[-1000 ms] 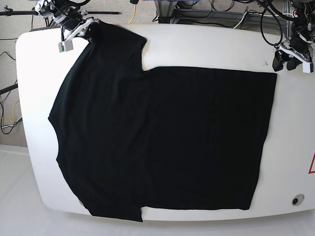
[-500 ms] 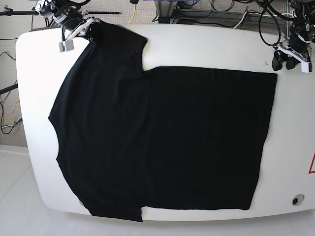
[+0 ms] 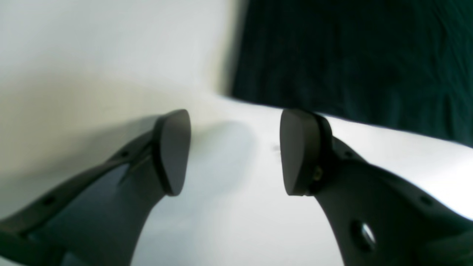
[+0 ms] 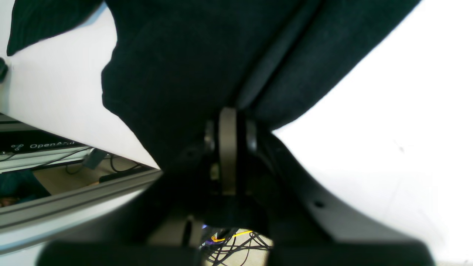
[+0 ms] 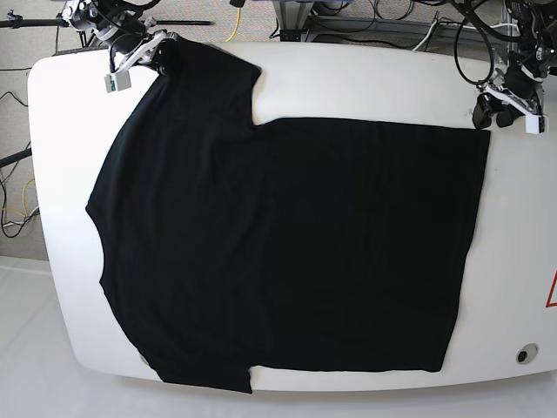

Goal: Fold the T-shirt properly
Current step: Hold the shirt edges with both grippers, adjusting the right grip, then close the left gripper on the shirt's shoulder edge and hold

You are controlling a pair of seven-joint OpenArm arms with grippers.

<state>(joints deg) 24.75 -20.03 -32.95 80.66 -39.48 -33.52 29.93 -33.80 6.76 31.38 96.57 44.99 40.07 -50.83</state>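
The black T-shirt (image 5: 287, 244) lies spread flat on the white table (image 5: 61, 174), sleeves toward the left of the base view. At the far left corner my right gripper (image 5: 164, 54) is shut on the edge of the upper sleeve. In the right wrist view its fingers (image 4: 228, 147) pinch a fold of the T-shirt (image 4: 177, 62). My left gripper (image 5: 482, 113) hovers just beyond the shirt's far right corner. Its two pads (image 3: 173, 151) stand apart over bare table with nothing between them, and the T-shirt (image 3: 351, 55) lies just ahead of the gripper (image 3: 236, 151).
Cables and metal framing (image 5: 348, 17) run behind the table's far edge. A round fitting (image 5: 525, 353) sits near the front right corner, beside a red triangle mark (image 5: 553, 292) at the right edge. A frame rail (image 4: 74, 199) shows under the right gripper.
My left gripper has moved left in the base view, closer to the shirt's far right corner. The right gripper and the shirt have stayed put.
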